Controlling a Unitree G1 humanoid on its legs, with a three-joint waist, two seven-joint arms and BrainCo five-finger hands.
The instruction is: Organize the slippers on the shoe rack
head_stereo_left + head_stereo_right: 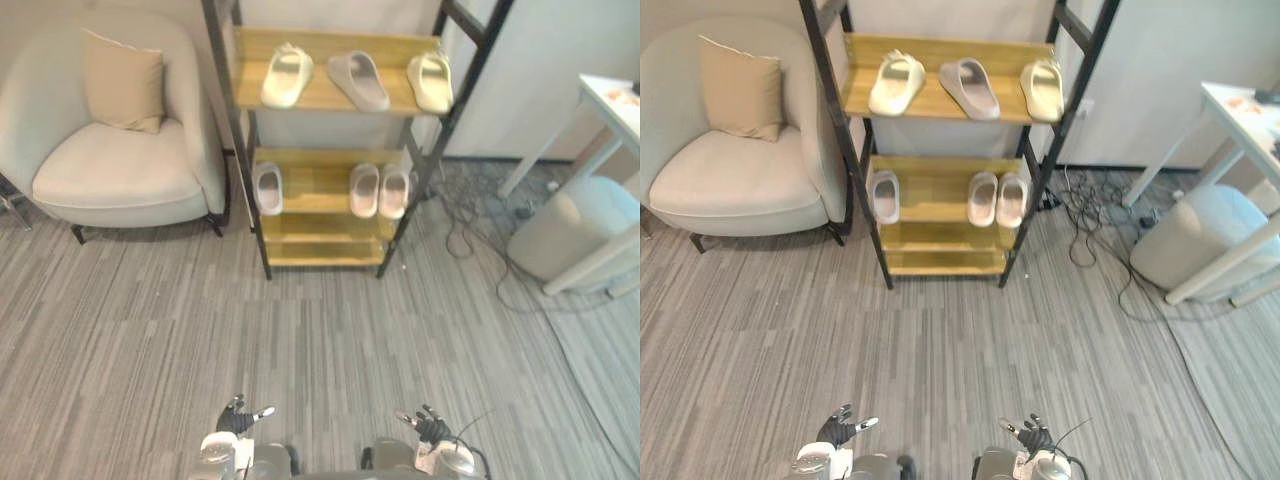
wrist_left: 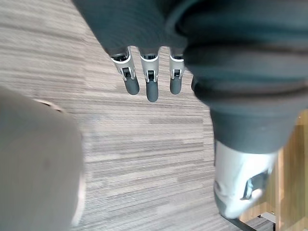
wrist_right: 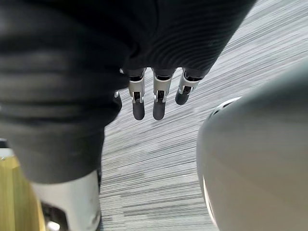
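Room: grey striped carpet floor (image 1: 330, 330).
Rack: black-framed wooden shoe rack (image 1: 318, 190).
Top shelf: cream foam slipper (image 1: 287, 75) left edge, grey slipper (image 1: 358, 80) askew mid-shelf, second cream slipper (image 1: 431, 82) right edge.
Middle shelf: lone white slipper (image 1: 268, 188) left; white pair (image 1: 364, 190) right.
Handling: probably light, soft, bendy; pinch across strap.
Hands: left hand (image 1: 236, 419), right hand (image 1: 430, 427) low, relaxed, empty.

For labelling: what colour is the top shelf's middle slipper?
The middle slipper is greyish mauve; left eye view.
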